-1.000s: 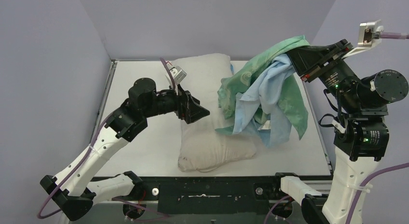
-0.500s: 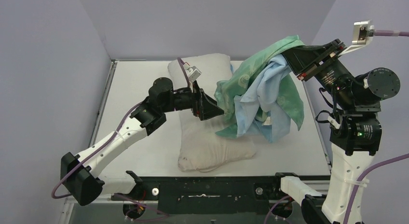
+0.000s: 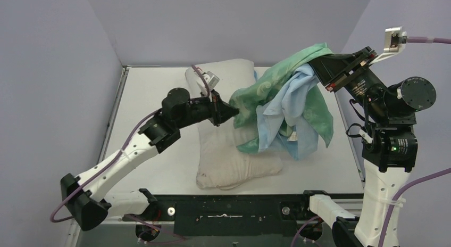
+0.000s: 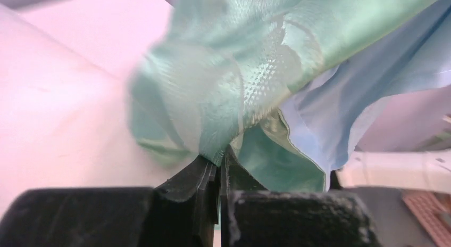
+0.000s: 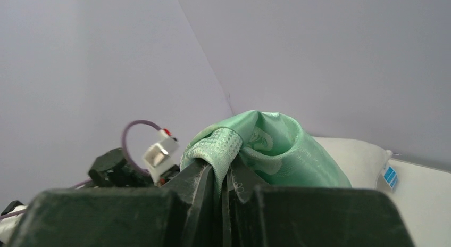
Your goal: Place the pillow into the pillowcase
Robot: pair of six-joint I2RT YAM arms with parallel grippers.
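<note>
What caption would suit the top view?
Left fingers and right fingers both pinch the pillowcase, draped over the pillow.

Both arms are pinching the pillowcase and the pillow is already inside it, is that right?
No. The left fingers and right fingers do pinch the pillowcase, but the pillow lies outside it on the table, as the top external view shows.

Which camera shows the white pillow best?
Top external: nearly the whole pillow shows, partly hidden by the hanging pillowcase. Right wrist catches only one corner; left wrist mostly shows pillowcase.
</note>
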